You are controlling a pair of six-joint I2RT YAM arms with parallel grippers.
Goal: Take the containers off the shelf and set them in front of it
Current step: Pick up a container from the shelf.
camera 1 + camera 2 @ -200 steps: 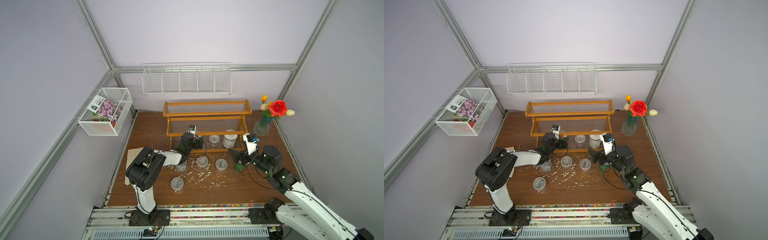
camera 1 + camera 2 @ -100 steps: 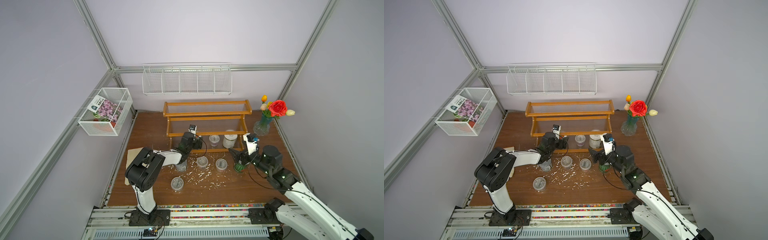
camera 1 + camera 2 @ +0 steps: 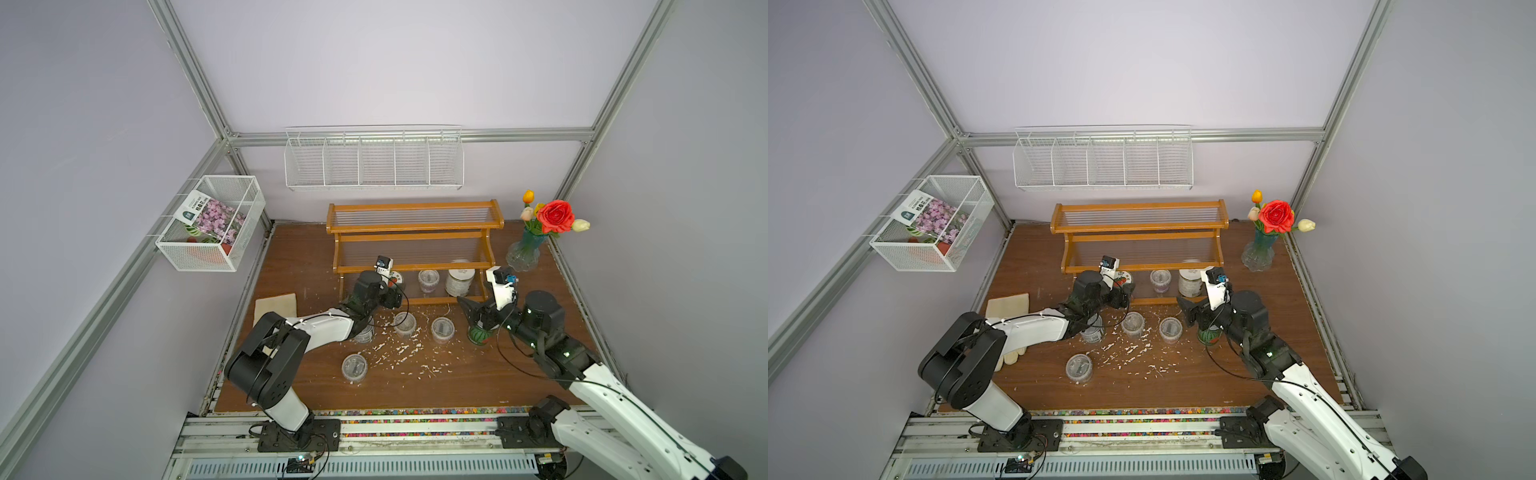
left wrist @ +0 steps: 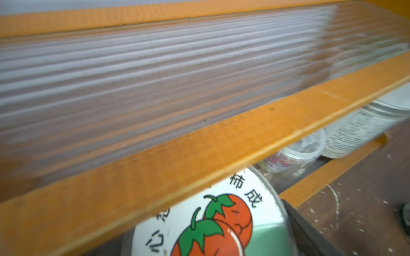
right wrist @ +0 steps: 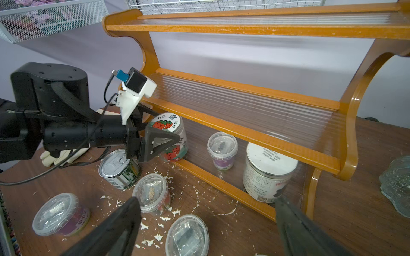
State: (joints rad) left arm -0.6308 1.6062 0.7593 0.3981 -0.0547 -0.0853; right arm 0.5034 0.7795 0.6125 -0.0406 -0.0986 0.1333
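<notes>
In a top view the right gripper (image 3: 470, 314) gapes above the watermelon-labelled metal tin (image 3: 478, 336) before the orange-brown wooden stepped shelf (image 3: 415, 227); left wrist view: round tomato-lidded tub (image 4: 199, 221) at its lowest tier; right wrist view: left gripper (image 5: 164, 127) straddles it, whether gripping I cannot tell.

The table (image 3: 478, 386) carries shelf (image 3: 413, 227), vase (image 3: 524, 253), tins (image 5: 119, 168), cups (image 3: 354, 368) and white flakes (image 3: 399, 351).

Orange-brown shelf (image 5: 244, 135), clear ribbed tiers; tomato-print tub (image 5: 165, 123); green-striped tin (image 5: 121, 170); white-label tin (image 5: 266, 175).
</notes>
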